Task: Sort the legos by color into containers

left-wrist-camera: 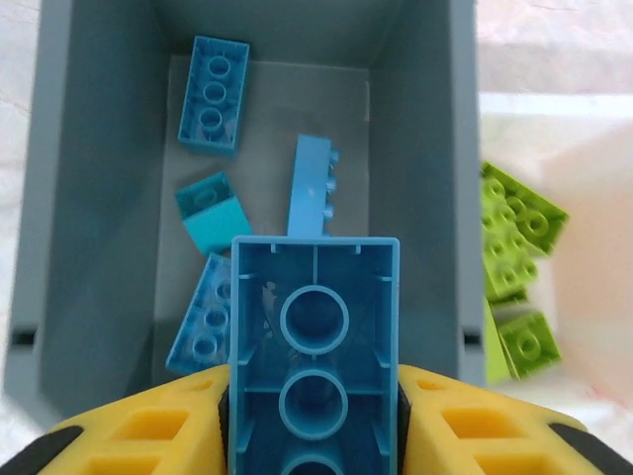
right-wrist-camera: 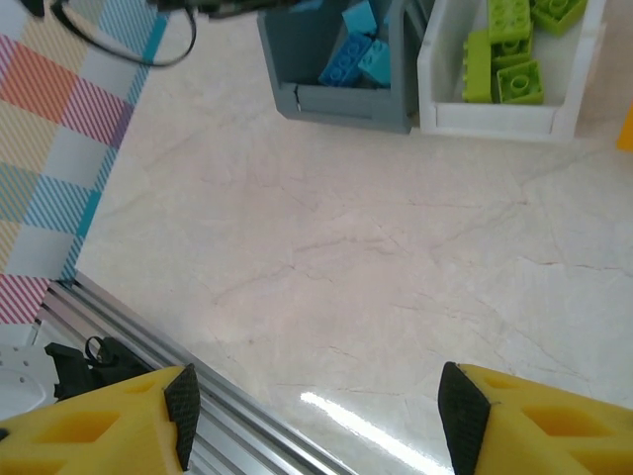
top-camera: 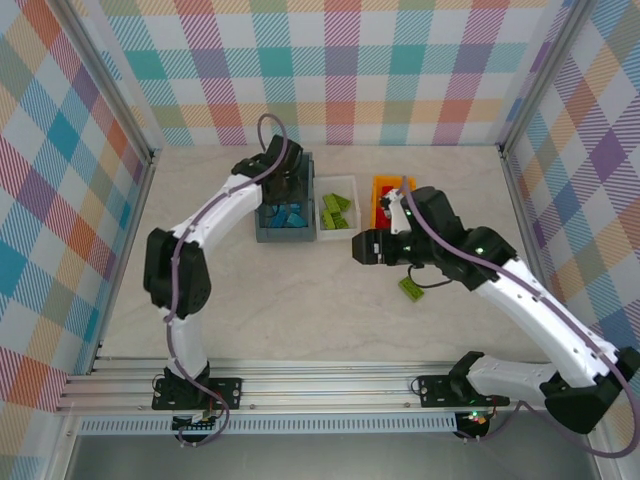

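Left tool (left-wrist-camera: 315,421) pinches a blue brick (left-wrist-camera: 315,317), hollow underside up to the wrist camera, directly over the grey-blue bin (left-wrist-camera: 89,198), where several blue bricks (left-wrist-camera: 213,94) lie. The step in hand reads as the drop, and it calls only for the jaws to part. Right tool (right-wrist-camera: 321,406) is spread and empty above the bare bench (right-wrist-camera: 346,247); a loose lime brick (top-camera: 408,287) near that arm looks the next pick, bound for the white bin (right-wrist-camera: 495,117).

Three containers on the table (top-camera: 300,300): grey-blue bin (top-camera: 285,237), white bin (top-camera: 338,179), orange bin (top-camera: 380,185). Five blue bricks (left-wrist-camera: 213,94); one loose lime brick (top-camera: 409,287).
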{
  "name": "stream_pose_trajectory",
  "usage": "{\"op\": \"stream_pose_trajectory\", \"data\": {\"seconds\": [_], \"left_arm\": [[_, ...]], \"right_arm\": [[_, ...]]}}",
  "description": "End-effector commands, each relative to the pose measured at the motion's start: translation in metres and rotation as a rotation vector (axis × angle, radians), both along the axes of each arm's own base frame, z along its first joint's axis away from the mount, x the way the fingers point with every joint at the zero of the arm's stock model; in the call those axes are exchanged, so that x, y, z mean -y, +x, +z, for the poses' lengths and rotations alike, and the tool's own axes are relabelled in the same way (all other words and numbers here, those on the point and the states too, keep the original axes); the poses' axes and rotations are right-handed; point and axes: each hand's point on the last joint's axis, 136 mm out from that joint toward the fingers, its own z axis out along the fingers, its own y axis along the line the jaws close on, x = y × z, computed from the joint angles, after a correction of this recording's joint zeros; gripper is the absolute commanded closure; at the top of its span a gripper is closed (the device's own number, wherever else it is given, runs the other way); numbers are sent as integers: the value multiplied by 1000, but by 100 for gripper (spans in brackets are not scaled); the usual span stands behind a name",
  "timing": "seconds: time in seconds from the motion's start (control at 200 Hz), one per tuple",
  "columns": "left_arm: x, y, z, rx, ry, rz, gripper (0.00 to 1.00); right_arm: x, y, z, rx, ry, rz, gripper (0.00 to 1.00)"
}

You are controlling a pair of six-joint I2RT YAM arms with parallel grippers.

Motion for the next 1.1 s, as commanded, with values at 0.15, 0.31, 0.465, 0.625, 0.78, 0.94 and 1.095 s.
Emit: {"op": "stream_pose_trajectory", "data": {"seconds": [0.15,0.31,0.465,0.625,0.78,0.94,1.095], "left_arm": [[-19,46,-23,-47,117,57,60],[-24,61,-40,-67,131,81,60],[-27,69,-51,-74,143,88,60],[-30,77,-62,-90,143,97,60],[-32,80,-72,-109,150,97,58],[-31,77,-76,-129,141,85,41],[-26,74,-53,-103,108,67,36]], "right_arm": [[-51,24,-3,39,153,85,32],[-87,26,2,145,135,186,32],[-116,34,-6,255,-2,170,33],[-140,33,-10,336,-55,136,33],[-150,30,-15,334,-60,128,33],[-145,30,-17,327,-65,114,33],[-134,29,-11,338,-70,87,33]]}}
